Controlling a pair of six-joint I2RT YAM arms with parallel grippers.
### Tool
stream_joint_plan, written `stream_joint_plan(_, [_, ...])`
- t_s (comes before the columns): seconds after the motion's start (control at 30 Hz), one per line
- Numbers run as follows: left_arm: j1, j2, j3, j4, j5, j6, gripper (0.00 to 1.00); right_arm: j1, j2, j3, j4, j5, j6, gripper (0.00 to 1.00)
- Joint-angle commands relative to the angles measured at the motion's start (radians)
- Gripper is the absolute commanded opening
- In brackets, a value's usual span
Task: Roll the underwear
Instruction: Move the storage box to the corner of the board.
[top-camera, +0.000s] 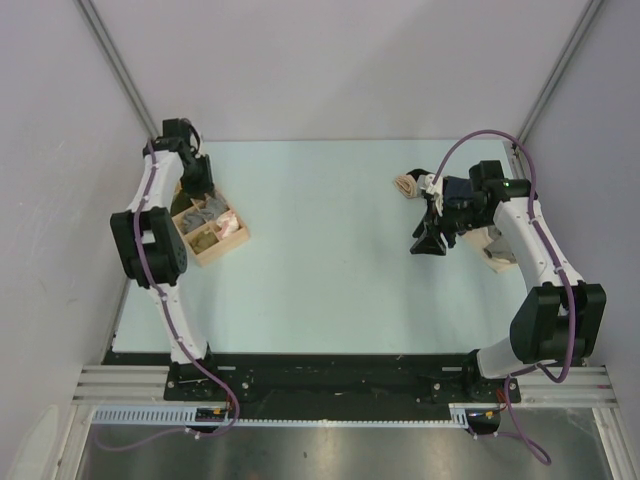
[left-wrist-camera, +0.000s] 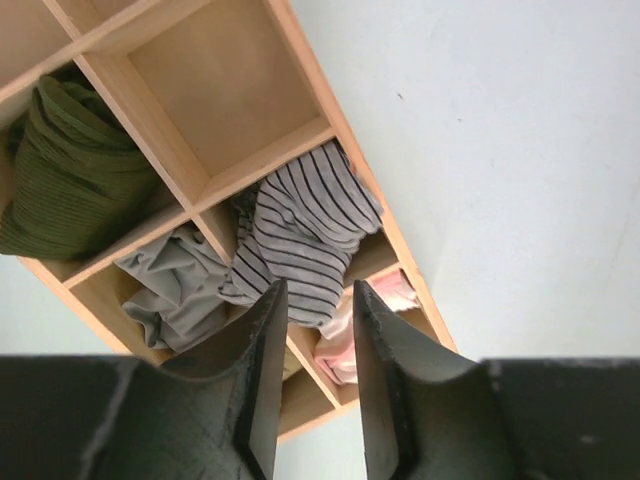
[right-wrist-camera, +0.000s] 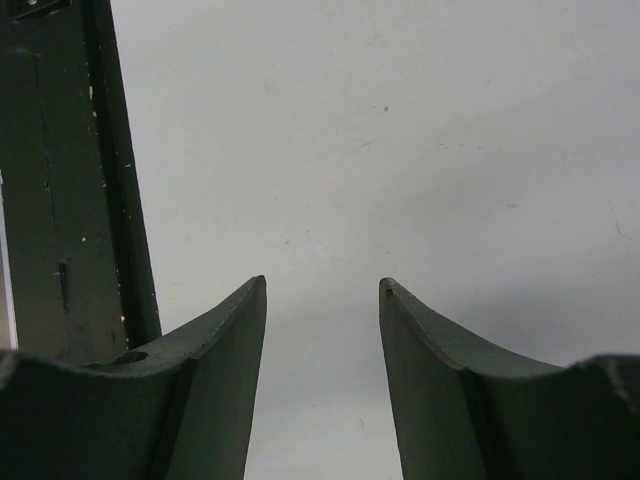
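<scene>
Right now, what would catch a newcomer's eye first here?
The striped grey underwear bunched in the wooden compartment box at the table's left edge, with the left arm's jaws slightly parted close over it. Across the table, the right arm's jaws hang open over bare surface.

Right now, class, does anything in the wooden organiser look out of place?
Yes. The striped underwear lies loose and crumpled in the wooden organiser, spilling over a divider toward the pink garment, while the green garment sits bundled inside its own compartment.
</scene>
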Motion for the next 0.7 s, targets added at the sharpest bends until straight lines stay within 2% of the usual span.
stream_joint_plan(0.0, [-0.004,-0.086,-0.064,-0.005,0.085,-0.008,0.33,0.001,0.002,0.012,-0.014,-0.03,-0.013,0.53])
stream_joint_plan(0.13, [-0.002,-0.106,-0.182,0.009,0.072,-0.001,0.27,0.001,0.003,0.012,-0.016,-0.031,-0.011,0.53])
stream_joint_plan(0.3, [-0.004,-0.088,-0.237,0.021,0.029,0.012,0.16,-0.001,0.003,0.012,-0.016,-0.033,-0.013,0.53])
stream_joint_plan(0.43, [-0.002,-0.064,-0.231,0.021,-0.006,0.015,0.15,-0.001,0.003,0.012,-0.017,-0.028,-0.013,0.52])
stream_joint_plan(0.53, [-0.001,-0.062,-0.225,0.018,0.029,0.017,0.13,-0.001,0.005,0.012,-0.016,-0.03,-0.013,0.52])
stream_joint_plan(0.6, [-0.001,-0.093,-0.23,0.027,0.052,0.015,0.14,-0.001,0.006,0.011,-0.017,-0.028,-0.013,0.52])
stream_joint_plan(0.67, [0.001,-0.123,-0.228,0.038,0.075,0.011,0.22,-0.002,0.011,0.012,-0.017,-0.028,-0.013,0.53])
